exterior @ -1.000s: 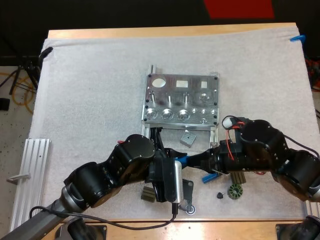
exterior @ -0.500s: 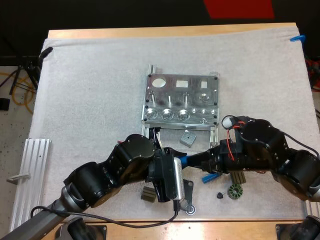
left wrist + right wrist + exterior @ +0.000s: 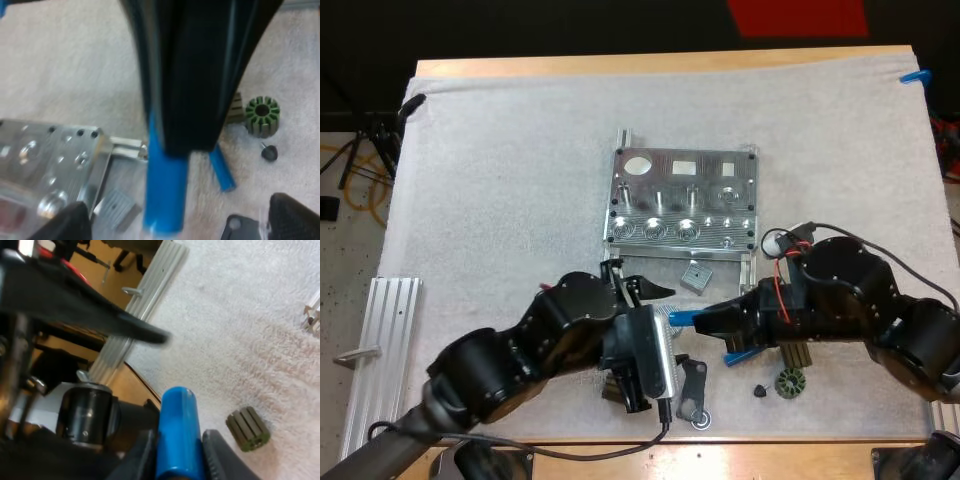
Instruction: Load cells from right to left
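Note:
The metal fixture (image 3: pixel 682 200) lies at the mat's centre. My right gripper (image 3: pixel 708 320) is shut on a blue cylinder (image 3: pixel 681 318) in front of the fixture; the right wrist view shows this cylinder (image 3: pixel 177 435) pressed between the two fingers. My left gripper (image 3: pixel 645 289) is open just left of the cylinder's free end, its fingers (image 3: pixel 292 217) wide apart on either side of the held cylinder (image 3: pixel 165 190) and clear of it. A second blue cylinder (image 3: pixel 735 355) lies on the mat under my right arm.
A small grey block (image 3: pixel 695 276) sits in front of the fixture. A green ribbed rotor (image 3: pixel 789 383), a small dark screw (image 3: pixel 759 390) and a dark ribbed part (image 3: pixel 247 428) lie near the table's front edge. A ribbed aluminium rail (image 3: pixel 382 350) lies at the left.
My left gripper has opened, still right beside the blue cylinder. The right gripper has stayed in place, still shut on it.

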Available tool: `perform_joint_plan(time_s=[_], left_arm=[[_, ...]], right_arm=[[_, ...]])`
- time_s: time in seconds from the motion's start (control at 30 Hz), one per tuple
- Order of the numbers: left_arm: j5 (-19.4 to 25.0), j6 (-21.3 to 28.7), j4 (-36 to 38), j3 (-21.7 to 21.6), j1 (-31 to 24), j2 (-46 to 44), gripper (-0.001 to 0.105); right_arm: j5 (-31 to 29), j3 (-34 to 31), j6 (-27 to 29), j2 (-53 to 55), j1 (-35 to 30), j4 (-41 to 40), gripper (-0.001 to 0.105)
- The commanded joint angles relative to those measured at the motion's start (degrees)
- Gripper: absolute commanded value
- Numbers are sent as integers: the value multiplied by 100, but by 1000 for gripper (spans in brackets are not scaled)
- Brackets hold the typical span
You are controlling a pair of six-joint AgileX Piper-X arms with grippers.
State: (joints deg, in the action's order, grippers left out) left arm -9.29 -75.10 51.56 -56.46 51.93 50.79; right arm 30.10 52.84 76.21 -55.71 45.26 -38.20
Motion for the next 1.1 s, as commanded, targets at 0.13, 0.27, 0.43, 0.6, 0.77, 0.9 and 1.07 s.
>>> perform_joint_plan(time_s=[0.13,0.27,0.43,0.6,0.77,0.9,1.07], left_arm=[[624,-958,485,-274,6,-333,71],[988,-1562,520,-274,6,-520,71],[1652,-2235,518,-274,6,-755,71],[1915,-2398,614,-274,6,-926,71],[2287,-2791,941,-274,6,-961,71],[2287,-3577,1074,-274,6,-961,71],[2287,-3813,931,-274,6,-961,71]], right_arm=[[-631,394,1028,22,9,-962,0],[-1127,640,1538,22,9,-1458,0],[-1433,1089,1995,-127,9,-2294,0],[-2190,1594,2604,-513,9,-3136,0],[-2566,2008,3040,-858,9,-3491,0],[-3082,2301,3353,-1168,9,-3697,0],[-3214,2475,3721,-1408,9,-3716,0]])
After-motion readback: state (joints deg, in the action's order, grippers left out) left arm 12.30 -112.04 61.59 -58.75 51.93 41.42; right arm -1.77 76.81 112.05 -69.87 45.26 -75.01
